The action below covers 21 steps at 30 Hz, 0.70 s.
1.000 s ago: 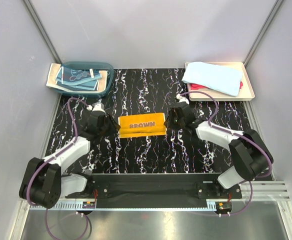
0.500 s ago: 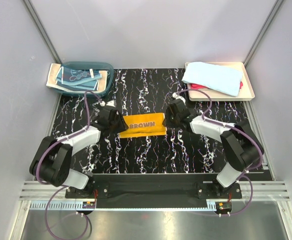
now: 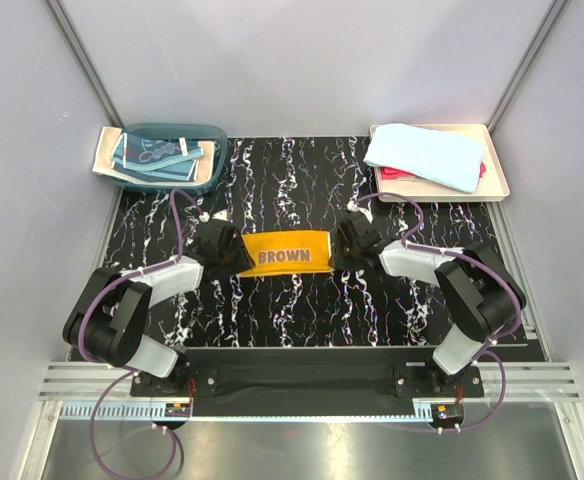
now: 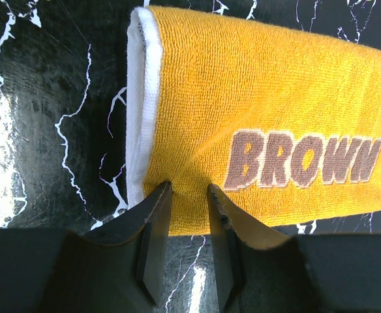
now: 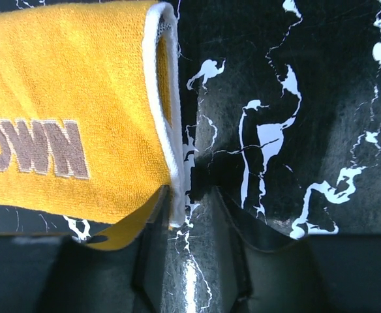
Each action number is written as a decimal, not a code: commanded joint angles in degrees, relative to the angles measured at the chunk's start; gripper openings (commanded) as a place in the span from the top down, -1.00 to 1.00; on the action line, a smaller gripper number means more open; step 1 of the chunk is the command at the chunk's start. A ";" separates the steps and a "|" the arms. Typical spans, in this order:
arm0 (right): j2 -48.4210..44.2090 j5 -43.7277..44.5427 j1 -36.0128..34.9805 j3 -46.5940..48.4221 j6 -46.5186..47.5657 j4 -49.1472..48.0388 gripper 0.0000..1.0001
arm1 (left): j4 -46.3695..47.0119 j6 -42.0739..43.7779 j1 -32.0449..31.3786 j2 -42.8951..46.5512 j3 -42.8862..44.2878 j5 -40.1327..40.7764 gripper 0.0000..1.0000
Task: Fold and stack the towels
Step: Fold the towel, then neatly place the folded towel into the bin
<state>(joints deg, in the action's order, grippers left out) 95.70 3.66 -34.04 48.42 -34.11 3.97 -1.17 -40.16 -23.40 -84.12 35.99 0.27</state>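
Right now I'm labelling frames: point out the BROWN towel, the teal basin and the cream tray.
BROWN towel [image 3: 287,250], top view, lettered middle.
teal basin [image 3: 197,183], top view, near wall.
cream tray [image 3: 452,194], top view, near rim.

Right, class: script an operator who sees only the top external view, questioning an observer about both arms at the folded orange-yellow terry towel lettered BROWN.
Operator: Are the left jaws shut on the orange-yellow terry towel?
Observer: No; the left wrist view shows the left gripper, jaws apart, tips over the towel's near edge.
Operator: And the right?
Observer: The right gripper has its jaws apart too, black marbled table showing between them, beside the towel's white-bound end.
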 commanded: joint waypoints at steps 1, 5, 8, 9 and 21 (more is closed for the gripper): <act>-2.62 2.31 -0.24 2.98 1.58 1.30 0.20 | -0.06 0.52 -0.16 -0.08 1.19 1.13 0.31; -3.06 2.41 0.47 7.12 3.69 3.50 -0.03 | -1.29 1.14 -0.16 0.53 2.33 0.61 0.31; -2.36 1.17 0.82 9.49 4.84 4.21 -0.21 | -2.08 1.40 -0.07 0.97 3.12 0.61 0.31; -1.93 0.82 0.99 10.45 5.01 4.47 -0.26 | -2.17 1.40 -0.16 1.06 3.30 0.52 0.31; 7.22 -1.73 0.91 14.86 5.98 7.81 -0.32 | -5.07 2.63 -0.16 1.50 5.94 0.43 0.30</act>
<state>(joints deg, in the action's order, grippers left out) 101.62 2.92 -33.23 62.17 -29.10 10.52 -6.39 -38.68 -23.42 -84.09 39.79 0.25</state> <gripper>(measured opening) 0.665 0.351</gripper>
